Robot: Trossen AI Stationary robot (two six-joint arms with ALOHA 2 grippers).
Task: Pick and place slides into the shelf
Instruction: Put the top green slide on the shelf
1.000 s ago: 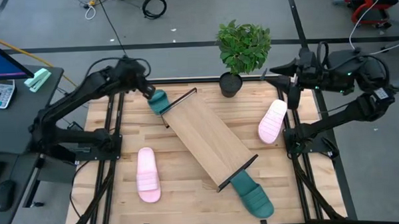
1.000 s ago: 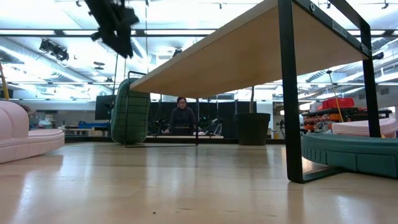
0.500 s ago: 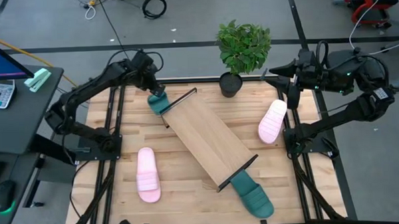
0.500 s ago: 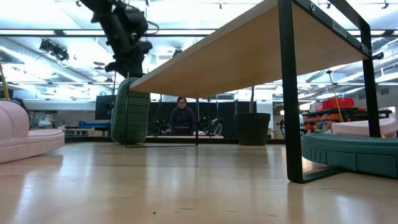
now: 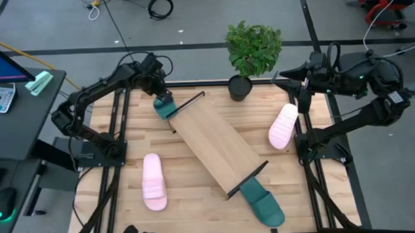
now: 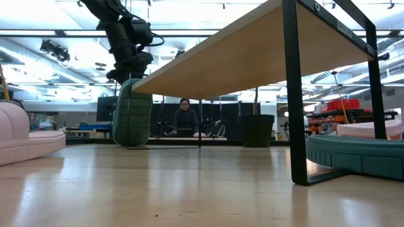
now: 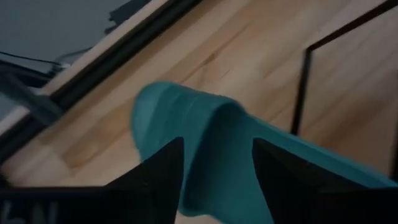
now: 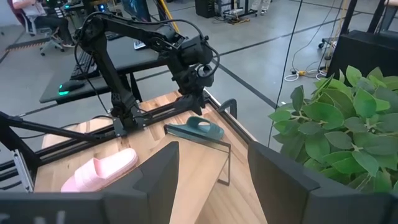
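A dark teal slide (image 5: 167,109) stands upright at the far-left end of the slanted light-wood shelf (image 5: 219,144), partly under my left gripper (image 5: 163,97). That gripper is open and low over it, with a finger on either side of the slide (image 7: 205,118). The second teal slide (image 5: 263,204) sits at the shelf's near end. One pink slide (image 5: 153,180) lies near the left edge and the other (image 5: 284,125) on the right. My right gripper (image 5: 294,82) hovers open above the table's far-right corner. My left gripper comes down from above and straddles the teal slide's far end (image 7: 186,149). One finger (image 7: 158,171) stands on each side. I cannot tell whether the fingers touch the foam. The slide rests on the table beside the shelf's black end bar (image 7: 305,81).
A potted plant (image 5: 252,49) stands at the table's far edge between the two arms. The shelf stands on thin black legs (image 6: 293,94). Bare wood shows near the left pink slide and in the near-right corner. A person (image 6: 184,118) sits far behind the table.
My left gripper has moved right along the far edge and down, from above and left of the teal slide until its fingers straddle the slide's far end. The slides and the shelf have stayed where they were.
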